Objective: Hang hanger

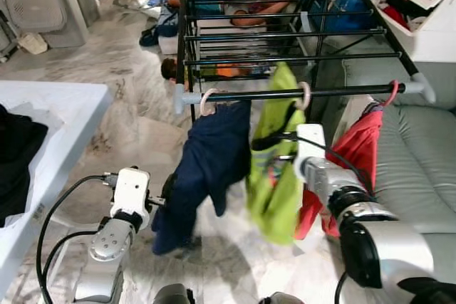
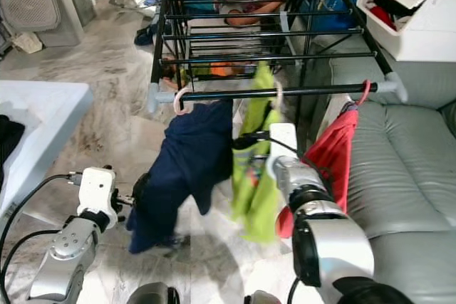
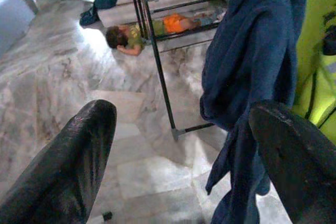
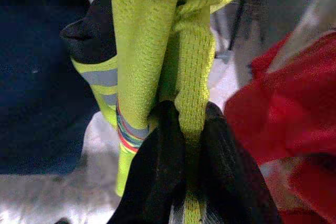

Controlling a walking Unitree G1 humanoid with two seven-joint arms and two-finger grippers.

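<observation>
Rail: black bar (image 1: 342, 92) of the drying rack, crossing the frame centre.
Hanger: pink hook (image 1: 305, 95) already over the rail, carrying the lime-green garment (image 1: 276, 169), centre frame.
Right end effector (image 4: 185, 145): fingers pinched tight on a fold of the green fabric.
Left end effector (image 3: 184, 156): spread wide, holding nothing, near the navy garment (image 1: 206, 169), lower left.
Advice: confirm the hook seats fully, then release without dragging the cloth sideways toward the red garment (image 1: 356, 154).

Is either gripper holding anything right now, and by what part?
The right gripper pinches a fold of the lime-green garment hanging on the rack's front rail. The left gripper is open, holding nothing, near the navy garment.
</observation>
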